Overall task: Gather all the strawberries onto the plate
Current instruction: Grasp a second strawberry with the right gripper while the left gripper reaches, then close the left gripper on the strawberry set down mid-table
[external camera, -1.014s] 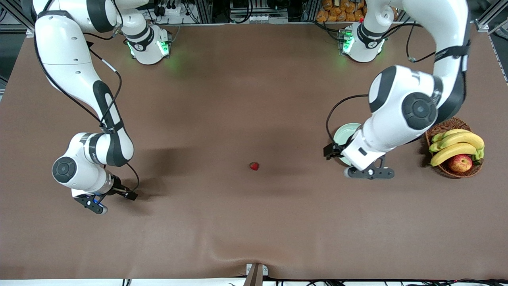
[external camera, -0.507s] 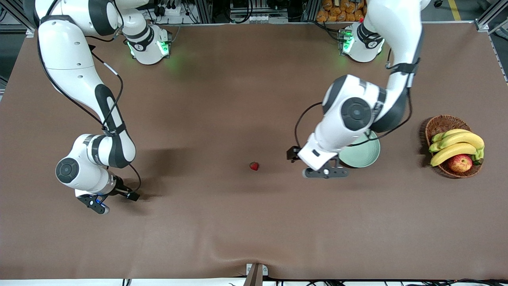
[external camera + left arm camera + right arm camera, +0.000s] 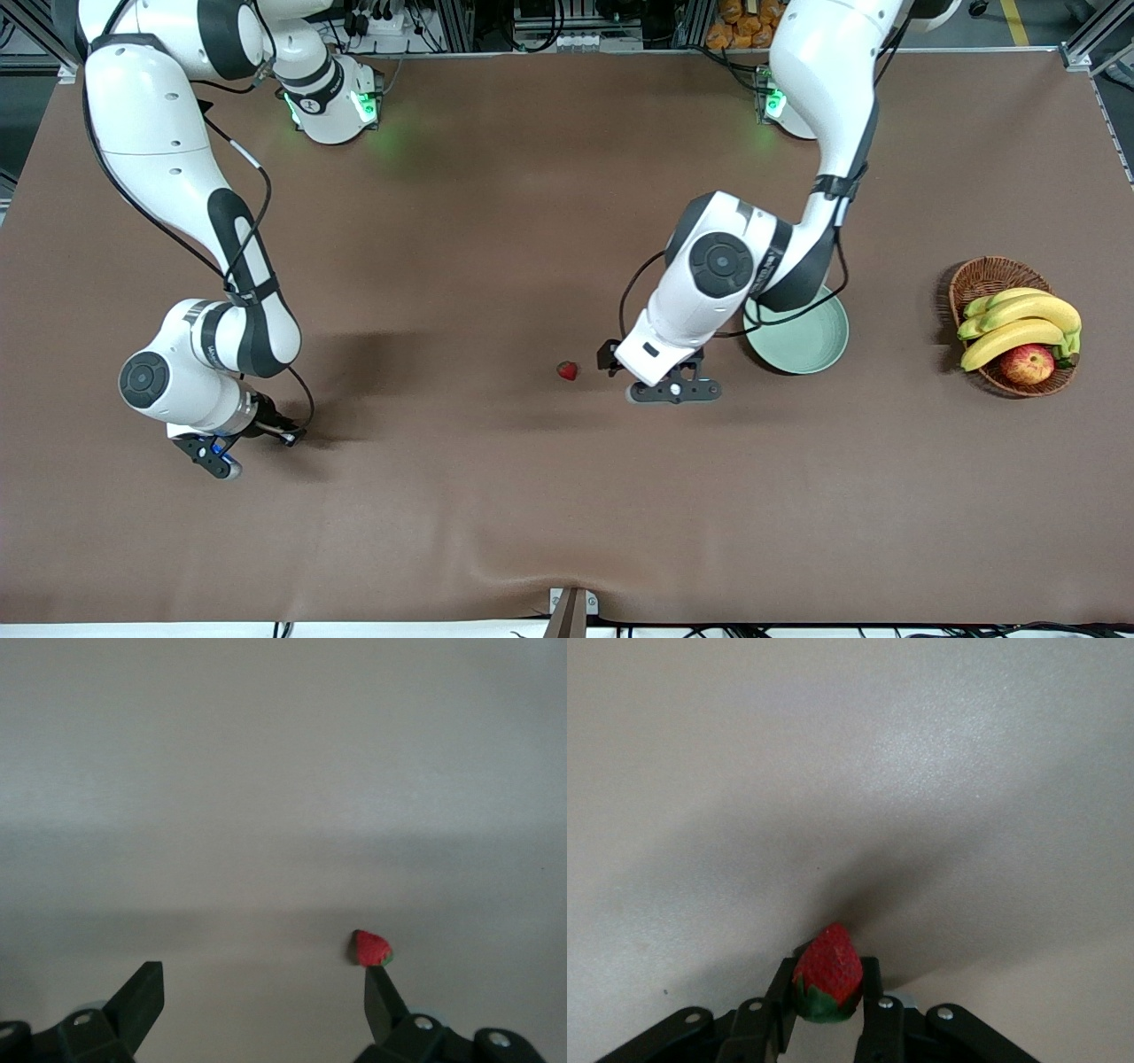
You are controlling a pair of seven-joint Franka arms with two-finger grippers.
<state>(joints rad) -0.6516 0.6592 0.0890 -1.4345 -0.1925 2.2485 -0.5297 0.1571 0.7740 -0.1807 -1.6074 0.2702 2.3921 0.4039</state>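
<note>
The right gripper [image 3: 826,1010] pinches a small, soft red strawberry [image 3: 827,985] at its midsection, needing gentle pressure; the left gripper [image 3: 259,1005] gapes wide beside another berry [image 3: 371,949].

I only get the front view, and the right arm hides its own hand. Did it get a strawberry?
Observer: Yes. The right wrist view shows the right hand shut on a strawberry, green cap toward the palm.
Operator: Left hand open?
Observer: Yes, the left hand is open, nothing between its fingers.
Operator: Lined up on the table berry?
Observer: Not centred; the table strawberry lies just off one fingertip in the left wrist view.
</note>
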